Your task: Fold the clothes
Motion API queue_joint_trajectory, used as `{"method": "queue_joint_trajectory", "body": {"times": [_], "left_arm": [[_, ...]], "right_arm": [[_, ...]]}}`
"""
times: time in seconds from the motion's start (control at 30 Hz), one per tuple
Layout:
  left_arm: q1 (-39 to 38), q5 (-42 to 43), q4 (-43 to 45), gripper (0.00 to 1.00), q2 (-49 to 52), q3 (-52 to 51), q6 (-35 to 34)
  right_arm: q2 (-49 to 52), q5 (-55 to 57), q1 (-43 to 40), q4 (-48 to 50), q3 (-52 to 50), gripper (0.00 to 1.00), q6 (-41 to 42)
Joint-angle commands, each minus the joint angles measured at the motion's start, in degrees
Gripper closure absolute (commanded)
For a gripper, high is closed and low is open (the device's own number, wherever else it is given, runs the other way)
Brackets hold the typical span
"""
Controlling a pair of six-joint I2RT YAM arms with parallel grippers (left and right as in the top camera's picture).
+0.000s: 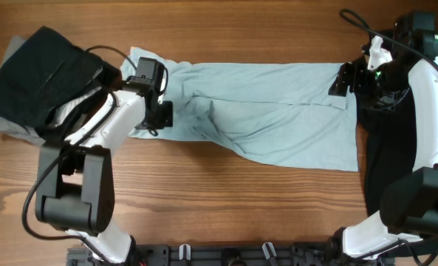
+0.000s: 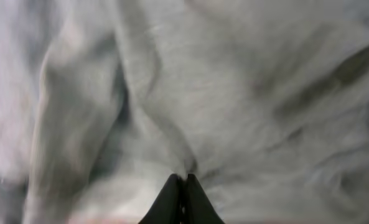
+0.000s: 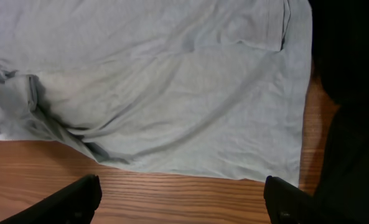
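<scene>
- Pale blue garment (image 1: 270,111) lies across the middle of the table (image 1: 226,214) with a layer already folded over, so you're past the start
- Your left gripper (image 2: 183,182) looks pinched together on the bunched left end, while the right gripper (image 3: 184,202) hangs spread wide by the right edge, holding nothing
- Black pile (image 1: 41,74) upper left and black cloth (image 1: 385,155) on the right crowd both ends

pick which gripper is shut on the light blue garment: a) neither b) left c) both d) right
B: in the left wrist view the left gripper is closed, with creases of the light blue garment converging at its tips, while the right gripper is wide open and holds nothing.
</scene>
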Motion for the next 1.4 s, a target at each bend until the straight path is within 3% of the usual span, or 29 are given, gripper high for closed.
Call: {"method": "queue_joint_trajectory", "body": {"times": [0.0,0.13,0.2,0.27,0.33,0.5,0.63,0.8,0.87,0.9,0.93,1.03,1.07,1.1,1.17,1.23,1.27,1.37], "left_arm": [[4.5,-3.85,-6.75,0.96,-8.24,3.58,-5.75],[11.74,-3.85,-14.73,0.96,-21.38,4.11,-9.94],[14.27,-3.85,-20.35,0.96,-26.53,4.11,-9.99],[15.39,-3.85,-24.65,0.96,-28.24,4.11,-10.16],[15.74,-3.85,-29.83,0.96,-28.55,4.09,-10.14],[15.74,-3.61,-38.18,0.96,-28.5,4.09,-11.65],[15.72,-0.24,-41.16,0.96,-28.5,4.09,-11.61],[15.72,2.75,-41.92,0.96,-28.5,2.71,-11.43],[15.02,5.51,-42.16,0.96,-28.5,2.47,-11.41],[14.16,5.7,-42.27,0.96,-28.5,2.47,-11.43],[13.05,5.73,-42.51,0.96,-28.5,2.47,-11.47],[8.46,8.46,-43.41,0.96,-28.5,2.36,-11.52],[6.93,8.46,-43.39,0.96,-28.5,1.92,-11.87],[5.07,8.46,-43.21,0.96,-28.5,0.94,-13.42],[2.25,8.46,-42.69,0.96,-28.5,-0.44,-14.93],[0.74,8.74,-42.58,0.62,-28.5,-0.44,-16.92],[0.76,9.51,-42.73,0.51,-28.5,-0.44,-17.07],[0.79,10.23,-42.42,0.46,-28.5,-0.42,-17.0]], "right_arm": [[0.87,-0.92,0.17,-0.2,-0.22,0.14,-0.37],[0.87,-0.28,-0.96,-0.68,-0.22,0.14,2.32],[0.63,-0.11,-4.55,-0.61,-0.22,0.15,8.61],[0.11,-0.11,-8.41,-0.02,-0.22,0.15,9.77],[0.02,-0.02,-12.98,-2.01,-0.24,0.12,5.55],[0.02,2.75,-13.68,-4.74,-1.49,0.11,3.96],[0.02,2.4,-13.68,0.61,-12.26,0.11,5.92],[0.02,-4.17,-13.68,10.95,-24.46,0.15,2.51],[0.04,5.97,-13.75,15.74,-28.5,0.25,13.0],[0.09,11.45,-13.92,17.22,-29.44,0.35,17.29],[0.2,15.37,-14.49,18.95,-30.08,0.54,20.68],[0.31,14.21,-18.05,22.64,-30.18,0.6,22.14],[0.31,11.34,-18.91,23.45,-30.18,0.57,20.26],[0.31,7.45,-19.45,24.06,-30.18,0.36,16.85],[0.15,5.84,-19.47,23.93,-30.16,0.25,14.29],[-0.57,5.6,-19.47,23.32,-30.12,0.21,11.58],[-0.98,5.46,-19.45,23.19,-30.12,0.2,10.75],[-2.84,2.54,-19.43,22.86,-30.12,0.19,8.35]]}}
